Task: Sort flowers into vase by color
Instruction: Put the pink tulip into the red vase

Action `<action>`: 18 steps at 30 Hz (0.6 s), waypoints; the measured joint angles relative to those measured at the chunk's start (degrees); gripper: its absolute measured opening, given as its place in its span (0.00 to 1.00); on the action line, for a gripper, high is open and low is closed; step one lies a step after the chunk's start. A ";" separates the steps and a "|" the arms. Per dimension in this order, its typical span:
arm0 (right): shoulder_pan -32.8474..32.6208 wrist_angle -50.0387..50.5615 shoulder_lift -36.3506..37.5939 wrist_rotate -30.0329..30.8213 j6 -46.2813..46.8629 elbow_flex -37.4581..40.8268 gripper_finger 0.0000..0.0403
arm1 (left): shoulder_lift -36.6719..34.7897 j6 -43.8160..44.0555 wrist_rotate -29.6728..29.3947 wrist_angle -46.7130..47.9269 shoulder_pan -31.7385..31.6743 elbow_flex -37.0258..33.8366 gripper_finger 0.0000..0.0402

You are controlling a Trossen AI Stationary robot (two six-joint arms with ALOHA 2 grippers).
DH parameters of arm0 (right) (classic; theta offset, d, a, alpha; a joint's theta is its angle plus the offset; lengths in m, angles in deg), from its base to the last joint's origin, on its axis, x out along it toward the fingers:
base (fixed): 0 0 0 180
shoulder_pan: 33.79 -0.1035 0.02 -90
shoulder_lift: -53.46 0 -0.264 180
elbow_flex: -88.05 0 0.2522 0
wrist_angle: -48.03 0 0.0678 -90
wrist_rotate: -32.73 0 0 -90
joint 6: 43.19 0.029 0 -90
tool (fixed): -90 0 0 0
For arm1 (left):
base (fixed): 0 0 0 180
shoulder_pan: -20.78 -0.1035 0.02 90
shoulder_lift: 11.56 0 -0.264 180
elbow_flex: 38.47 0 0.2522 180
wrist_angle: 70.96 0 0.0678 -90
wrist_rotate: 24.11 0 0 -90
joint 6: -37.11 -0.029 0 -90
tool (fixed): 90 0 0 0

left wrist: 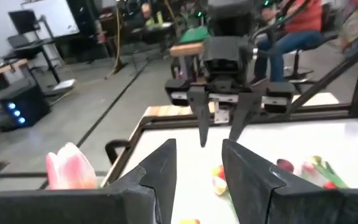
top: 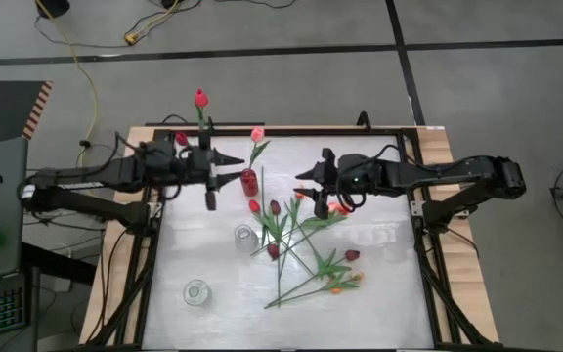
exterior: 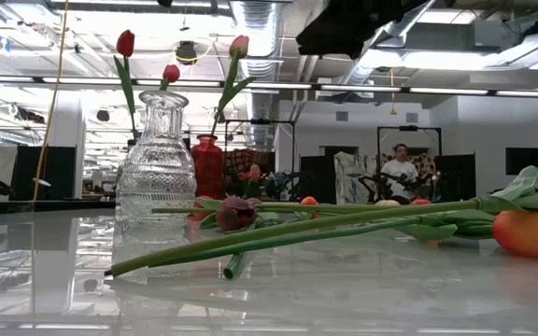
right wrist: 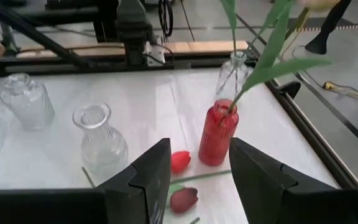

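High view has both arms up at the far end of the desk [top: 379, 293], facing each other across the red vase [top: 249, 182], and neither is carrying anything: left gripper [top: 235, 165] has its fingers apart and empty, right gripper [top: 302, 176] same deal, spread and empty. Progress-wise I'd say early days. One pink tulip [top: 257, 135] is in the red vase, and a red tulip [top: 201, 98] plus another dark red head stand in a clear vase [top: 206, 147] at the far edge. Most of the flowers [top: 306, 249] lie in a loose heap on the desk, right of centre, with two more clear vases [top: 244, 234] near the middle and nearer the front looking empty. So maybe three done and a pile to go. Low view shows stems lying flat and a person in the room behind, which the top shot misses. Right wrist view shows two loose heads lying just beside the red vase's base; left wrist view mostly shows the other gripper head-on.
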 joint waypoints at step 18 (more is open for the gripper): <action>-3.60 14.13 -1.45 -0.19 14.20 0.00 0.47 | 15.25 6.61 -1.31 -0.75 10.30 0.00 0.29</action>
